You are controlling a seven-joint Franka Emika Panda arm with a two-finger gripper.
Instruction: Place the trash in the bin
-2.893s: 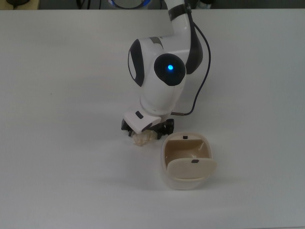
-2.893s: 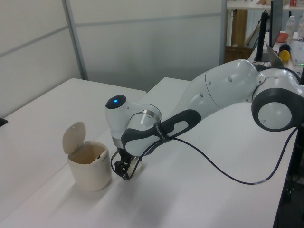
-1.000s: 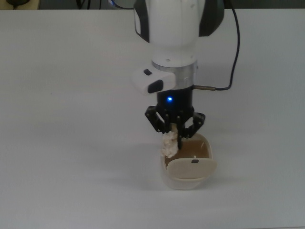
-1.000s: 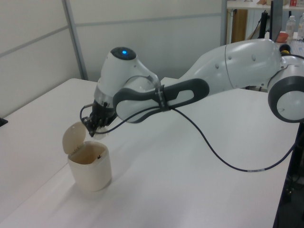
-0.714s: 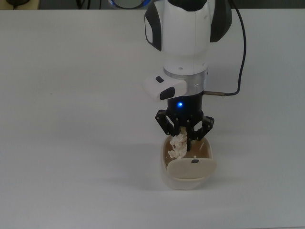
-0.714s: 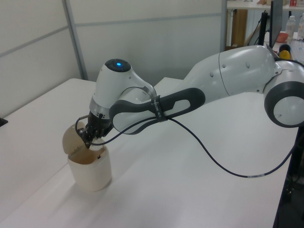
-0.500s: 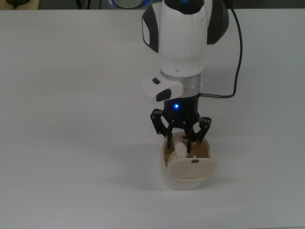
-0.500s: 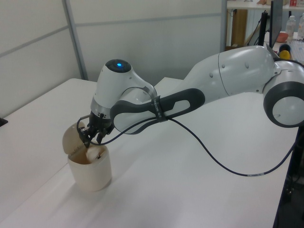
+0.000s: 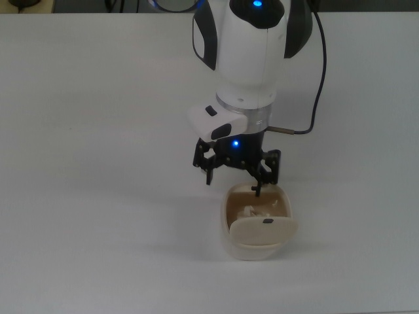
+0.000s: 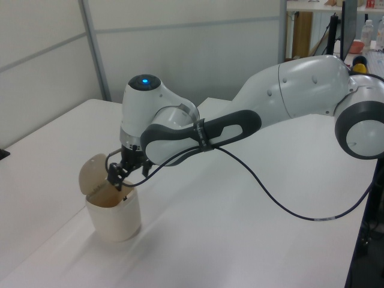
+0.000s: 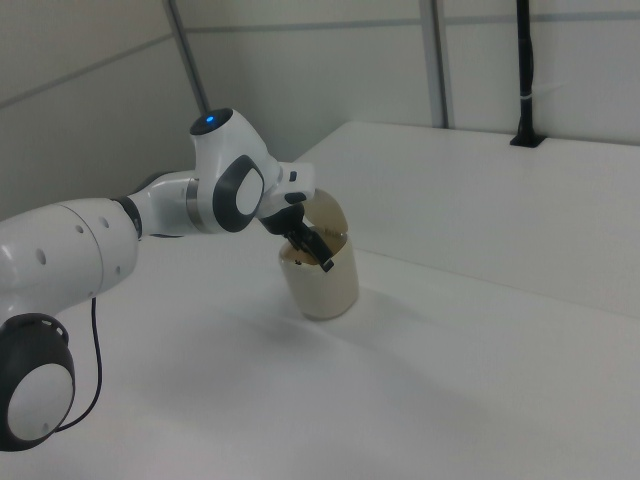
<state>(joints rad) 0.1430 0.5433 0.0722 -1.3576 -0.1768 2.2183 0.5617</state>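
Observation:
The trash (image 9: 251, 211), a crumpled cream-white wad, lies loose inside the bin (image 9: 256, 251), a small beige tub standing on the white table. The bin's swing lid (image 9: 263, 229) is tilted up at the rim nearest the top view's lower edge. My gripper (image 9: 233, 182) hangs open just above the bin's far rim, its black fingers spread wide and holding nothing. The left view shows the gripper (image 10: 119, 178) over the bin (image 10: 115, 218), next to the raised lid (image 10: 92, 174). In the right view the gripper (image 11: 309, 248) also sits at the bin (image 11: 323, 285) mouth; there the trash is hidden.
A black cable (image 9: 319, 78) loops from the arm toward the top view's right. A white wall with a metal post (image 10: 95, 51) stands behind the table in the left view. The table edge (image 9: 196, 13) runs along the top view's top.
The fingers have spread open and let go of the trash, which dropped into the bin. The gripper has since lifted and shifted slightly toward the top view's left.

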